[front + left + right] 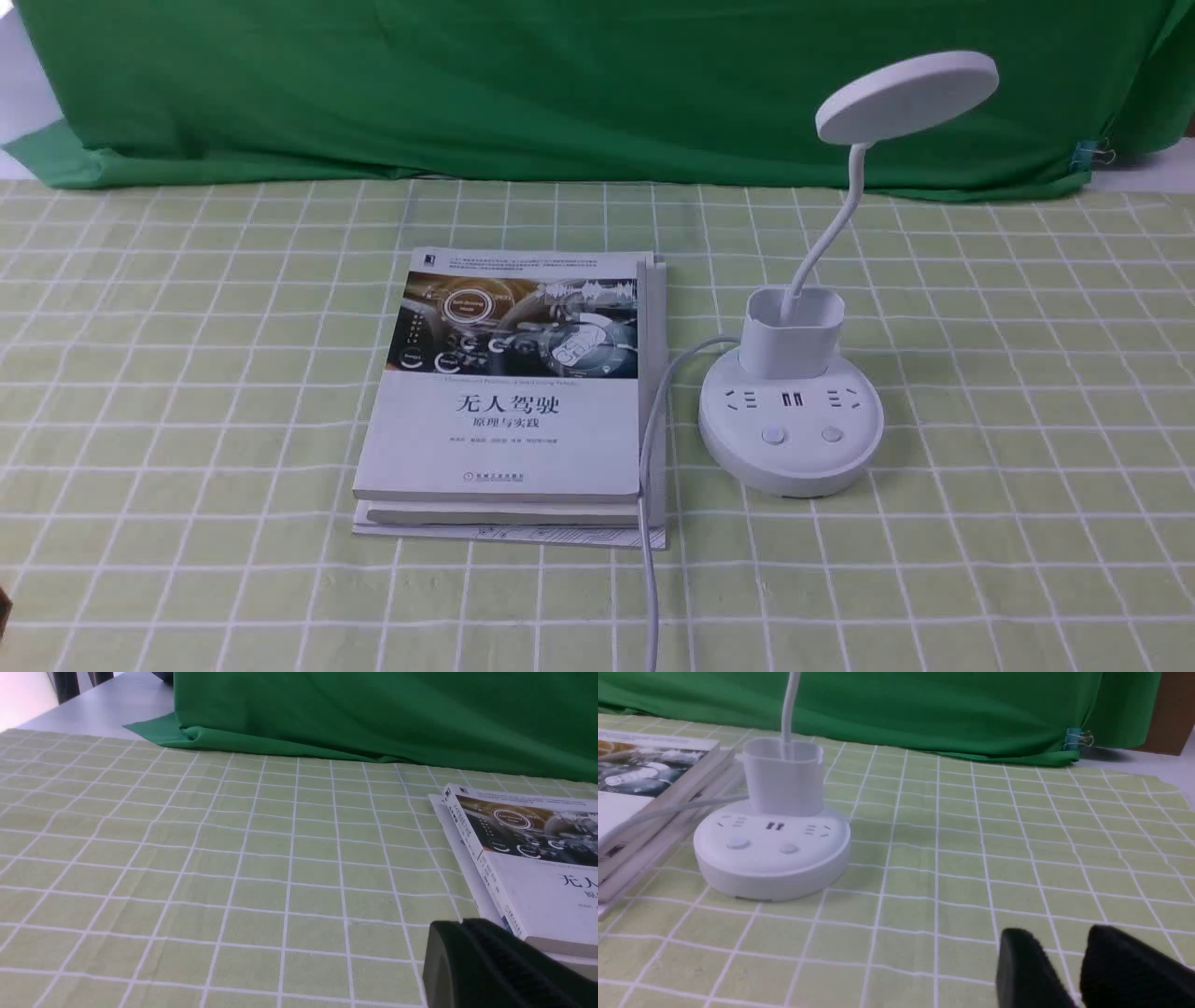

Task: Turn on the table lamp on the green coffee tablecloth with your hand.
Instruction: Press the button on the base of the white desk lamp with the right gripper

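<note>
**A:** Which step is this?

**B:** The approach, I'd judge. Near the counter's near edge, toward its right corner, the right tool (1057, 934) hangs low over the green coffee tablecloth (187, 373). Its jaws are slightly parted and grip nothing. It is well apart from the table lamp (790, 439). The left tool (472, 952), near the book (509, 392), is closed.

**A:** And the lamp?

**B:** Mid-counter, just right of the book. Its cord (649, 523) runs to the near edge.

**A:** Next move?

**B:** Carry the right tool over the base and press straight down on one of the two buttons (774, 435). Which one works the light, I can't tell.

**A:** The holder?

**B:** The cup (794, 341) behind the buttons holds only the gooseneck (826, 233), as far as its rim lets me see. The backdrop cloth (560, 84) hangs along the far edge.
</note>
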Motion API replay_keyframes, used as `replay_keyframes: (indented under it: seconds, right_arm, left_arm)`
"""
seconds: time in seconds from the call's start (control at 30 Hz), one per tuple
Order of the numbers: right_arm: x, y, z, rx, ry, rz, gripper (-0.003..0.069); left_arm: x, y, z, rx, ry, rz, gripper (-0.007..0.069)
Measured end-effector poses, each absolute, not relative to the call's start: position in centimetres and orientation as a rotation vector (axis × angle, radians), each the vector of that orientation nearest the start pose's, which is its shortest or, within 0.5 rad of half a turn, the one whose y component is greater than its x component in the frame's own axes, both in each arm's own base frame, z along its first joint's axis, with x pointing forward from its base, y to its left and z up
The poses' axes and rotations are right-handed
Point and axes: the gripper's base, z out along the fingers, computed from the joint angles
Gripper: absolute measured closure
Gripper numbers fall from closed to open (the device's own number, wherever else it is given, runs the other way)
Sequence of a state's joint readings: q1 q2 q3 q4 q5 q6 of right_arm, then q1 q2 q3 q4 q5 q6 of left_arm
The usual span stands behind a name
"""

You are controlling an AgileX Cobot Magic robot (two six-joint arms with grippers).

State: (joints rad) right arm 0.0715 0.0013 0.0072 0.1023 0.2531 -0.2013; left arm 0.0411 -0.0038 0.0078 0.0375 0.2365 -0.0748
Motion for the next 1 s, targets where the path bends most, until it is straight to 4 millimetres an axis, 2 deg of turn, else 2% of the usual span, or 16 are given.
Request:
replay_keyframes:
  seconds: [0.5,0.63,0.67,0.77,1.0]
  right_arm:
    - [5.5,0.6,18.9,-0.154,1.724,0.010,0.0414]
    - [5.6,0.6,19.4,0.002,1.681,0.139,0.0414]
    - [5.6,0.5,19.8,0.099,1.631,0.225,0.0414]
    - [5.7,0.5,20.6,0.230,1.533,0.357,0.0414]
    - [5.6,0.3,21.7,0.313,1.402,0.467,0.0427]
  left_arm:
    - [5.5,0.3,18.9,-0.075,1.723,0.010,0.0622]
    - [5.5,0.3,18.9,-0.075,1.723,0.010,0.0622]
    - [5.5,0.3,18.9,-0.075,1.723,0.010,0.0622]
    - [5.5,0.3,18.9,-0.075,1.723,0.010,0.0622]
    - [5.5,0.3,18.9,-0.075,1.723,0.010,0.0622]
